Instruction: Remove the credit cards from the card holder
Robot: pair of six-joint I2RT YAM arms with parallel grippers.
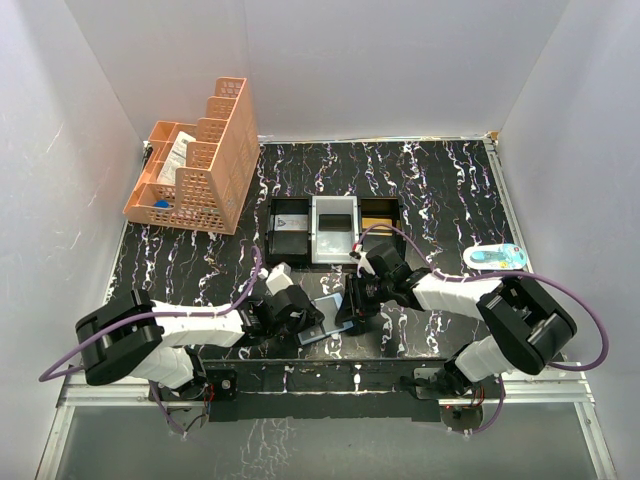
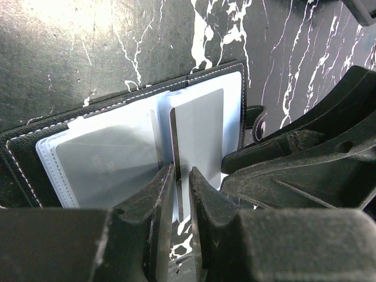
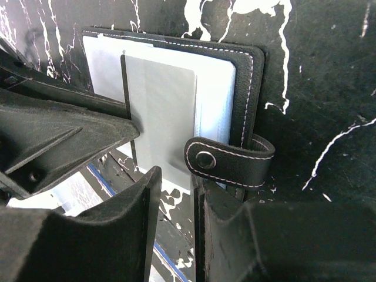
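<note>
The card holder [image 1: 327, 312] lies open on the table between my two grippers. It has a black stitched cover, pale blue clear sleeves [image 2: 94, 158] and a black snap strap [image 3: 229, 161]. My left gripper [image 2: 181, 173] is shut on the near edge of a grey card [image 2: 200, 132], which sticks halfway out of a sleeve. The same card shows in the right wrist view [image 3: 161, 111]. My right gripper [image 3: 176, 176] is slightly open at the holder's strap edge. Its right finger [image 3: 220, 217] is against the cover just below the strap, and the holder's edge is between the jaws. In the top view the left gripper [image 1: 314, 322] and right gripper [image 1: 345, 312] almost touch.
A black-and-white three-compartment tray [image 1: 335, 228] stands just behind the holder. An orange mesh organiser [image 1: 200, 165] is at the back left. A white-and-blue item [image 1: 497, 257] lies at the right. A white area with a blue edge [image 3: 76, 191] lies beyond the table's front edge.
</note>
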